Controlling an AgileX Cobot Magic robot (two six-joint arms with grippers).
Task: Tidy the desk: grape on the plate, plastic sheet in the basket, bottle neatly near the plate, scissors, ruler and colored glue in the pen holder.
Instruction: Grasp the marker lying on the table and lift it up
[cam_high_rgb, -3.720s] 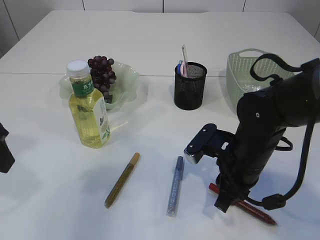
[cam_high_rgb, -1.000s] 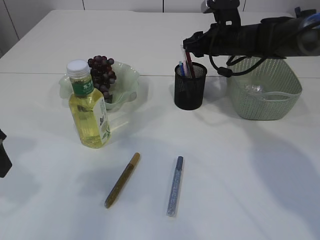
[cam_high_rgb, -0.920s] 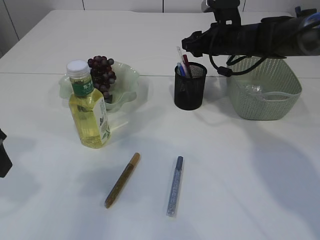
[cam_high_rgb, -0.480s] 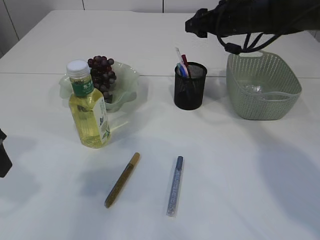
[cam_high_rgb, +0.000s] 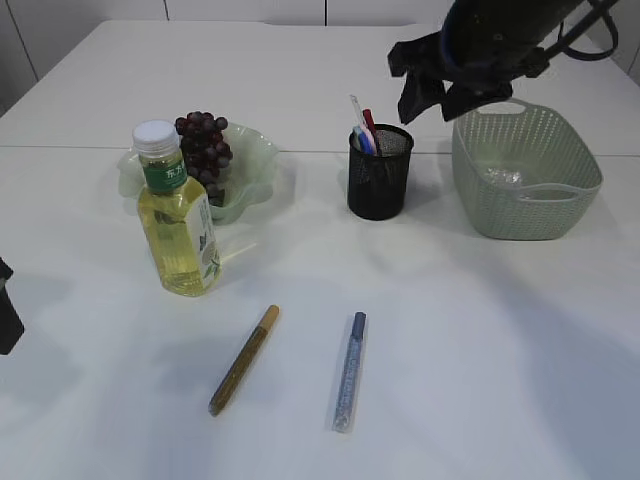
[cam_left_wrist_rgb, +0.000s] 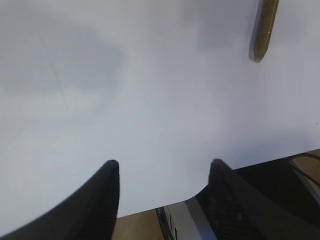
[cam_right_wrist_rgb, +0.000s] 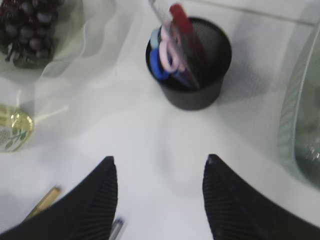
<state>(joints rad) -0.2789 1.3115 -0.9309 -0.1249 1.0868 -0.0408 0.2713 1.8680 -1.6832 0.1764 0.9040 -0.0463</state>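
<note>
Unreadable characters on the bottle (cam_high_rgb: 178, 220) green neck label.

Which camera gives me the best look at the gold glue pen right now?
The exterior view: the gold glue pen lies there whole, on the table left of the blue glue pen. The left wrist view catches only one end at its top edge; the right wrist view shows a small blurred piece at the bottom left.

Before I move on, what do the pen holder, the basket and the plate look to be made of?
Pen holder: black metal mesh, seemingly; a fine grid shows on its wall, matte. Basket: pale green moulded plastic, likely; woven-look perforated walls and cut-out handles. Plate: translucent greenish glass or plastic, hard to tell which; the wavy rim lets the table show through, slightly glossy.
</note>
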